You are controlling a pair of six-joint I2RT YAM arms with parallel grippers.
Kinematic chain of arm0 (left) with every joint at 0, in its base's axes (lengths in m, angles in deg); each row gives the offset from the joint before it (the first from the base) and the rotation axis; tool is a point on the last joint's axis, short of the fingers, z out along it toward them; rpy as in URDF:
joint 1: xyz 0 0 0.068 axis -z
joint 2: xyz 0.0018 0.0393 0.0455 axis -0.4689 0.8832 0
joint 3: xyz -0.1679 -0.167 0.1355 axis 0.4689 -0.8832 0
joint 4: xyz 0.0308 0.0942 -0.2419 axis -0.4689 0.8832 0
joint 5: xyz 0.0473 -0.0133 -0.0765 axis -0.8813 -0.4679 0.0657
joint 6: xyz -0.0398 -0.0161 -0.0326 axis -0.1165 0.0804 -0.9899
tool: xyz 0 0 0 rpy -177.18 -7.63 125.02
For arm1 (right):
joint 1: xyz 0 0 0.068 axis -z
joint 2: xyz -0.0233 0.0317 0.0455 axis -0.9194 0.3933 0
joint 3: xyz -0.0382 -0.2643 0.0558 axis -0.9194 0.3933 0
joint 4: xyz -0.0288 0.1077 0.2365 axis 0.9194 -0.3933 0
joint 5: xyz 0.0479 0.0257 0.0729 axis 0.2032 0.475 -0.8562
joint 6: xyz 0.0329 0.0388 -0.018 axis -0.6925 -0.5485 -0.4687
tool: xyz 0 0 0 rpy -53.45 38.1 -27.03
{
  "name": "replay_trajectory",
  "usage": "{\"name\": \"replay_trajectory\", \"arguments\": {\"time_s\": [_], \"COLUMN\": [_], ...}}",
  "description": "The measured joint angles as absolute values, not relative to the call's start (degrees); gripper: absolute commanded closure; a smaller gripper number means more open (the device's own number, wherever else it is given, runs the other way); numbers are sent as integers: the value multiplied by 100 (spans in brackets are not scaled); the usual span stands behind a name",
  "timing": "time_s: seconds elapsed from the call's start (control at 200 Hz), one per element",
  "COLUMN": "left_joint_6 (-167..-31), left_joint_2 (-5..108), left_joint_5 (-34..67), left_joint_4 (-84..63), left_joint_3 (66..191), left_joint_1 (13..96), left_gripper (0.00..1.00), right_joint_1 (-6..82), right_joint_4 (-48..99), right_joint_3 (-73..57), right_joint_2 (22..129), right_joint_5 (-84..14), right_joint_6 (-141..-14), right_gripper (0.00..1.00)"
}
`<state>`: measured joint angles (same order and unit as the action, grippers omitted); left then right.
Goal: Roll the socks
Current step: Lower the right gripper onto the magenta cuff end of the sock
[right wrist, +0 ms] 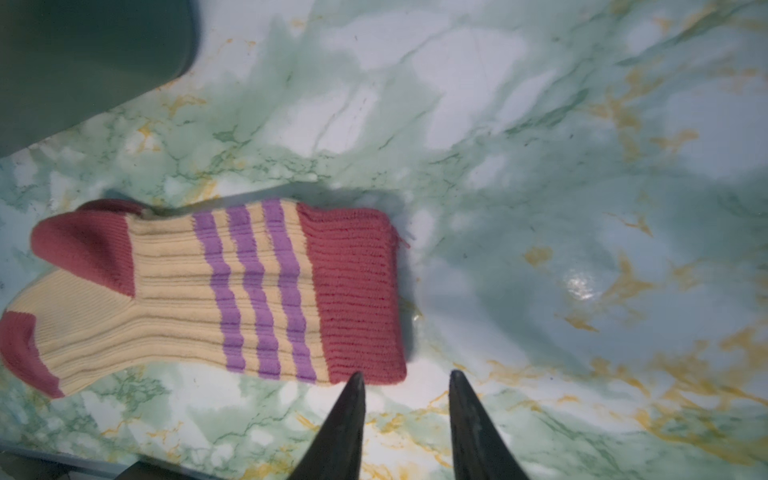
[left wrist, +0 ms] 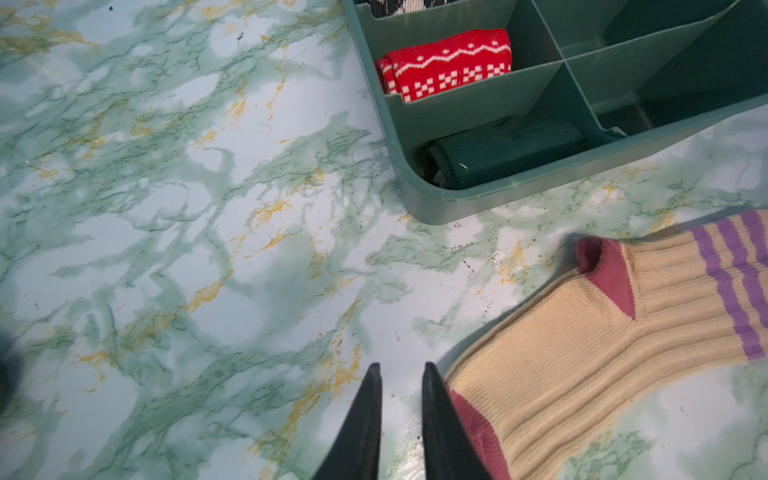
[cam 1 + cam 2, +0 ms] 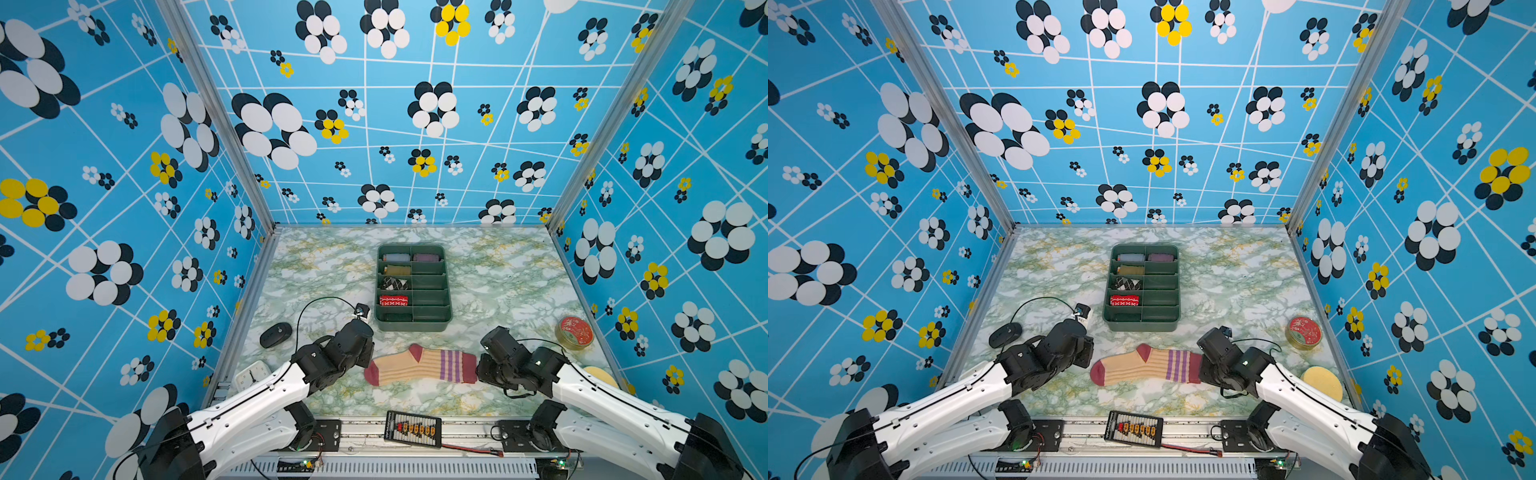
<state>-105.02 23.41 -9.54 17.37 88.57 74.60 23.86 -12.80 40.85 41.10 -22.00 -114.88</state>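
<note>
The socks [image 3: 419, 365] lie flat near the table's front, in both top views, stacked as one shape with the dark red toe at the left and the dark red cuff and purple stripes at the right. My left gripper [image 2: 403, 365] is raised at the toe end. Its jaws stand a narrow gap apart over bare table, and the toe [image 2: 478, 428] lies just beside one finger. My right gripper [image 1: 406, 373] is open at the cuff [image 1: 357, 291] end. One fingertip sits at the cuff's corner, which reaches between the fingers. In the top views the wrists hide both pairs of fingertips.
A green divided tray [image 3: 432, 326] stands behind the socks and holds a red white-patterned roll [image 3: 392, 300], a black-and-white diamond roll [image 3: 394, 284] and other rolls. A black mouse [image 3: 275, 334] and a white clock [image 3: 251, 374] lie left. A red tin [image 3: 574, 331] and a yellow sponge [image 3: 1323, 380] lie right.
</note>
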Motion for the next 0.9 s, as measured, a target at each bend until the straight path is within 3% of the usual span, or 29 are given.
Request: {"name": "replay_trajectory", "arguments": {"time_s": [0.9], "left_joint_6": [-10395], "left_joint_2": [2184], "left_joint_5": [-460], "left_joint_4": [1586], "left_joint_3": [8905], "left_joint_1": [6955], "left_gripper": [79], "right_joint_1": [2261], "right_joint_4": [-628], "right_joint_3": [4402], "right_joint_2": [4509], "right_joint_5": [-2447], "right_joint_6": [-11919], "right_gripper": [70]}}
